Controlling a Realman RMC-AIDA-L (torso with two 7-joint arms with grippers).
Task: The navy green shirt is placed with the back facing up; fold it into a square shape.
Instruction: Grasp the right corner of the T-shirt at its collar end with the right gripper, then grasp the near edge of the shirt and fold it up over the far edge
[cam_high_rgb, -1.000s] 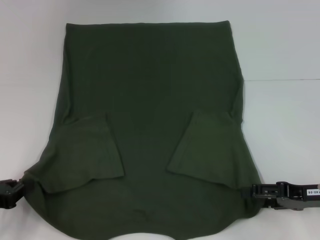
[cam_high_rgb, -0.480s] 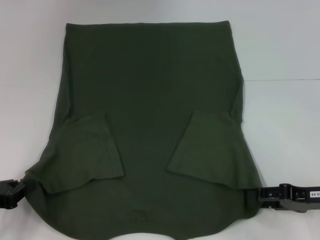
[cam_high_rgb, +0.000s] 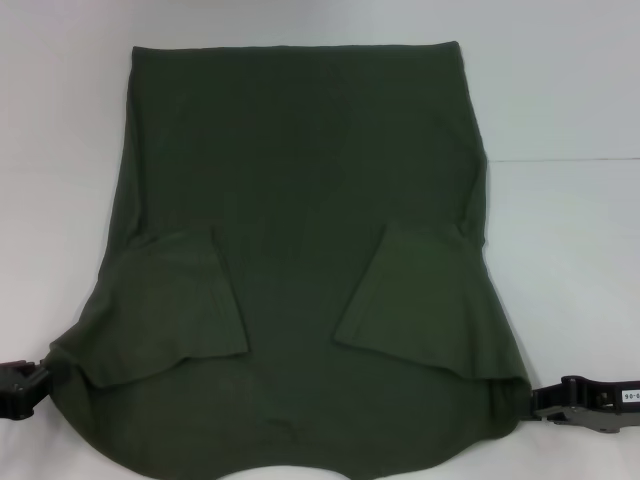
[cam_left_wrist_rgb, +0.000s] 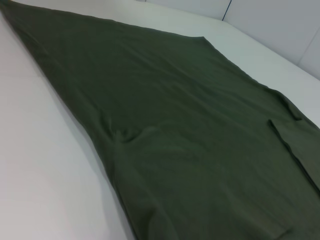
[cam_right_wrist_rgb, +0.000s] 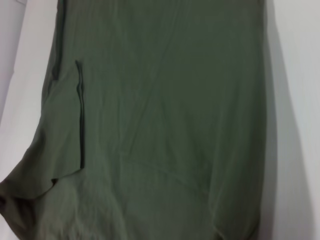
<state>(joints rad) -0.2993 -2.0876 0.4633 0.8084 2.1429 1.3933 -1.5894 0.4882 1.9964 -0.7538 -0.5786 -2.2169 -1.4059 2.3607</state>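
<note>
We log the navy green shirt (cam_high_rgb: 300, 260) lying spread on the white table (cam_high_rgb: 570, 90), back up, its straight hem at the far edge of the work area and its shoulder end nearest the robot. Both short sleeves are turned inward over the back — the left sleeve (cam_high_rgb: 175, 310) forms a flap on the robot's left side, the right sleeve (cam_high_rgb: 420, 300) a matching flap on the robot's right. The cloth is mostly flat, with a small pucker near the collar end and soft ripples along the near curve.

The left gripper (cam_high_rgb: 35, 382) sits low at the near left corner of the head view, touching the shirt's shoulder edge. Its jaws are pinching the fabric.

The right gripper (cam_high_rgb: 545, 400) sits at the near right, just beside the shirt's shoulder edge, its black body running off the picture's right side. Its jaw state is not readable — we cannot tell.

In the left wrist view the shirt (cam_left_wrist_rgb: 190, 140) fills most of the picture, with bare table to one side. The right wrist view shows the shirt (cam_right_wrist_rgb: 165, 120) close up, a sleeve seam visible as a dark line.
</note>
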